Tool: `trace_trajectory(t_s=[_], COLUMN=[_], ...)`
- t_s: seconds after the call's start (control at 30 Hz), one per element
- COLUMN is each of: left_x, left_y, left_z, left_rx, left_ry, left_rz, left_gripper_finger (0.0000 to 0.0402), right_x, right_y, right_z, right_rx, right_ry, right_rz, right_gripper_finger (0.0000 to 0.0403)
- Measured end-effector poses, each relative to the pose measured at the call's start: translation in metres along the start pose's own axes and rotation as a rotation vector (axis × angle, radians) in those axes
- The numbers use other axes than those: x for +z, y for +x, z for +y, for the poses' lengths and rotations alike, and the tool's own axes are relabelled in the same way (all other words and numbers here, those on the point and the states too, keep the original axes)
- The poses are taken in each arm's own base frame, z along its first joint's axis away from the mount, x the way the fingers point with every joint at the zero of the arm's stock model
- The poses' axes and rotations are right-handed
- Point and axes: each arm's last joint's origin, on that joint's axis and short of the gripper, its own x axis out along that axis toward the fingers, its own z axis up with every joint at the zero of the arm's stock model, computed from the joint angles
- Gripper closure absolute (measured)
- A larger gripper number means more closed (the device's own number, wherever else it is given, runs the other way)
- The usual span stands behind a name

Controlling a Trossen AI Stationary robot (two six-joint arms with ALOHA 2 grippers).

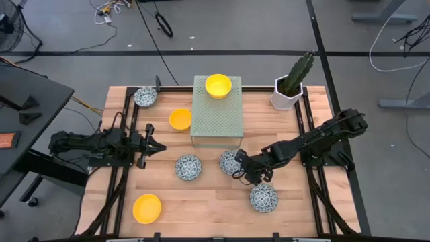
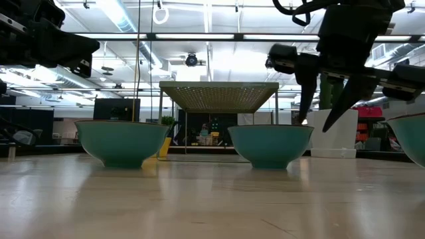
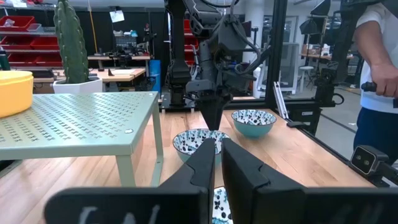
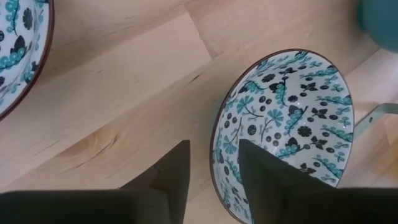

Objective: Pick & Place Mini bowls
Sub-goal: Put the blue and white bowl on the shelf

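Several mini bowls show in the high view. One yellow bowl (image 1: 218, 85) sits on the green perforated stand (image 1: 216, 117). Two more yellow bowls (image 1: 180, 119) (image 1: 146, 208) and several blue-patterned ones (image 1: 146, 96) (image 1: 189, 167) (image 1: 263, 197) rest on the table. My right gripper (image 4: 214, 155) slants down, open, at the patterned bowl (image 1: 228, 160) in front of the stand. One finger (image 4: 267, 180) is over the bowl's inside and the other (image 4: 171, 174) is outside its rim (image 4: 214, 134), with a gap on both sides. My left gripper (image 1: 158, 146) waits shut and level at the left.
A white pot with a cactus (image 1: 290, 89) stands at the far right corner. The green stand's legs and the neighbouring patterned bowls flank the right gripper. A person stands beyond the table's right side (image 3: 379, 74). Bare wood lies along the near edge, between the bowls.
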Motion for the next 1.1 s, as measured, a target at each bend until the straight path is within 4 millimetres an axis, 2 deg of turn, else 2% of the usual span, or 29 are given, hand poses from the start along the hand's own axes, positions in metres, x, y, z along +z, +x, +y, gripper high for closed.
trace_trajectory(t_s=[0.4, 1.1], left_x=[0.0000, 0.0000], left_y=[0.0000, 0.0000], left_z=[0.0000, 0.0000], left_rx=[0.000, 0.000], left_ry=[0.000, 0.000], left_rz=[0.000, 0.000], left_gripper_finger=[0.0367, 0.0367], right_x=[0.0000, -0.0001], right_y=[0.0001, 0.0001], right_z=[0.0000, 0.0002], right_rx=[0.000, 0.002], right_ry=[0.007, 0.006], right_rz=[-0.001, 0.000], right_gripper_finger=[0.0322, 0.0371])
